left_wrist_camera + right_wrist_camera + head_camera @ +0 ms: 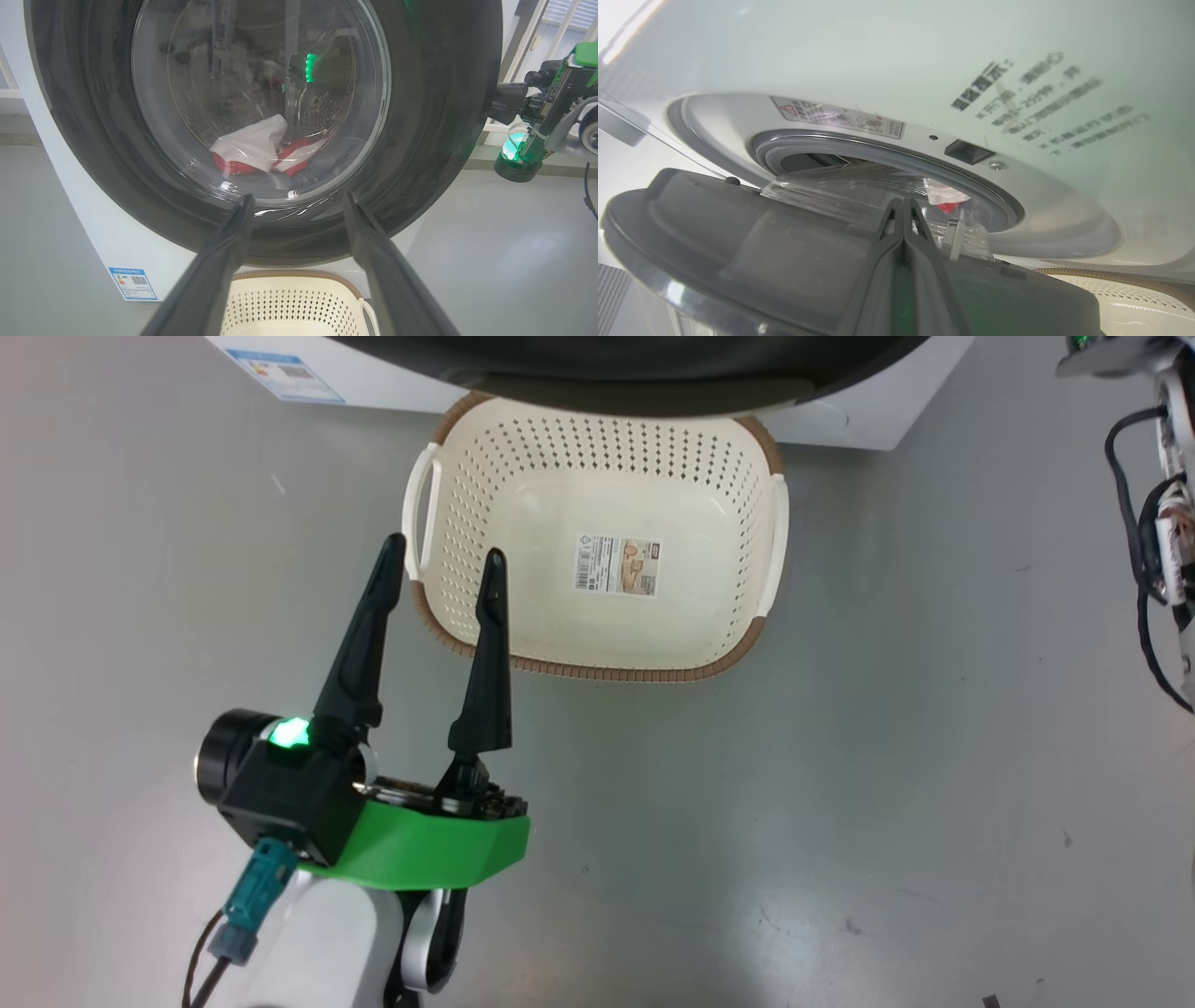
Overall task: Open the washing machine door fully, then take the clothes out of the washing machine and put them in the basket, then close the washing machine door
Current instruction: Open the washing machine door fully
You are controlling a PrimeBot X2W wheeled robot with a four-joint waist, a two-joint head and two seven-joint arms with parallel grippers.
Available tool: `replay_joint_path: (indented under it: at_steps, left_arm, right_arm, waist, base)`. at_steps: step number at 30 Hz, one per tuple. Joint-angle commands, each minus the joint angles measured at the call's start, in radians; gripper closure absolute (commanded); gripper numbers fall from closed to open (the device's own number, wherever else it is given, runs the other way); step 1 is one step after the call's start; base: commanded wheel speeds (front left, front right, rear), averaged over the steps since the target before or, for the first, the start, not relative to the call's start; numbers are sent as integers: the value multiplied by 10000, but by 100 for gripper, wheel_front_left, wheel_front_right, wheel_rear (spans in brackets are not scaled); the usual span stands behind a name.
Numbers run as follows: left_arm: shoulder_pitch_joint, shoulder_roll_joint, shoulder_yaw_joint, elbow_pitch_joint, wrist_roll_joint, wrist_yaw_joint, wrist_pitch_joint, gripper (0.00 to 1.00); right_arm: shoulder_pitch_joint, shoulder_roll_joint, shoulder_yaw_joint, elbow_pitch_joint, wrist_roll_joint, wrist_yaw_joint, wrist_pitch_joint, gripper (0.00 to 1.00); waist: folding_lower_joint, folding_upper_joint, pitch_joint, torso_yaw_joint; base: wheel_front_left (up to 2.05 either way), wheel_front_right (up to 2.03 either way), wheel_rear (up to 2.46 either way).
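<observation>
Pressed-together dark right gripper (903, 205) fingers may slip off the ajar black-rimmed glass door (738, 242); left gripper (446, 551) stands spread.

1. The floor (840, 784) was smooth, glossy grey, with a few small dark scuffs (851, 926).
2. A window (556, 32) with slatted blinds (572, 11) showed at the upper right of the left wrist view.
3. Soft light pooled on the floor below it.
</observation>
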Motion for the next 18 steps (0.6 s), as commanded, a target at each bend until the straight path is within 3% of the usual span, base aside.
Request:
replay_joint_path:
  at_steps: [1, 18]
  left_arm:
    - [-44, 193, 312, -215, 13, -63, -49, 0]
    - [348, 413, 397, -11, 87, 125, -21, 0]
  right_arm:
    - [203, 419, 282, -403, 22, 79, 204, 100]
    - [1674, 460, 581, -903, 129, 79, 711, 100]
  waist:
    - [0, -1, -68, -32]
    - [0, -1, -1236, -178]
  base:
    - [0, 0, 0]
    - [0, 0, 0]
